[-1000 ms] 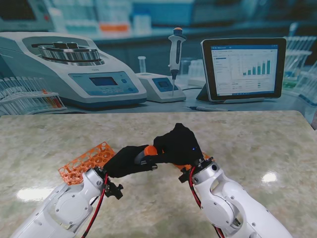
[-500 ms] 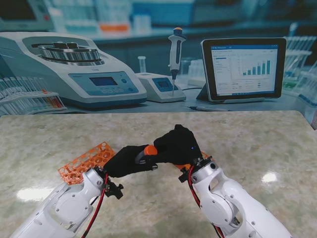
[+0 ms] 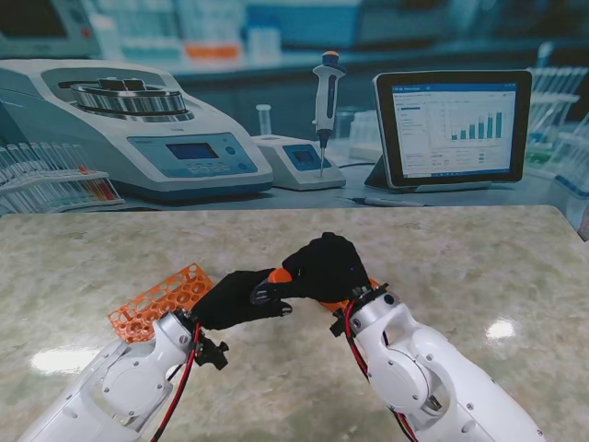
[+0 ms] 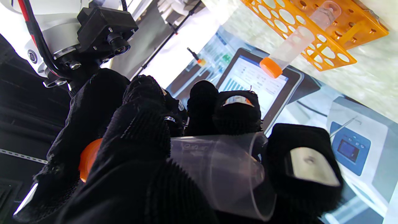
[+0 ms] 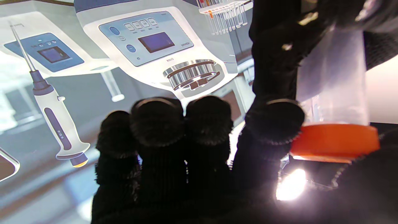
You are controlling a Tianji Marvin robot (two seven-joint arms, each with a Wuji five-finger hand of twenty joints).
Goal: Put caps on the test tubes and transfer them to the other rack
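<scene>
Stand view: left hand (image 3: 235,299) and right hand (image 3: 327,267) meet mid-table, both closed on one test tube (image 3: 267,290); its orange cap (image 3: 279,276) sits at right fingers. Orange rack (image 3: 156,301) lies just left of the left hand, w/ bare table around.

Left wrist view: fingers clamp the clear tube (image 4: 217,168); a second rack (image 4: 317,28) holds one capped tube (image 4: 295,40), other holes empty.

Right wrist view: thumb & index pinch the cap (image 5: 334,141).
</scene>
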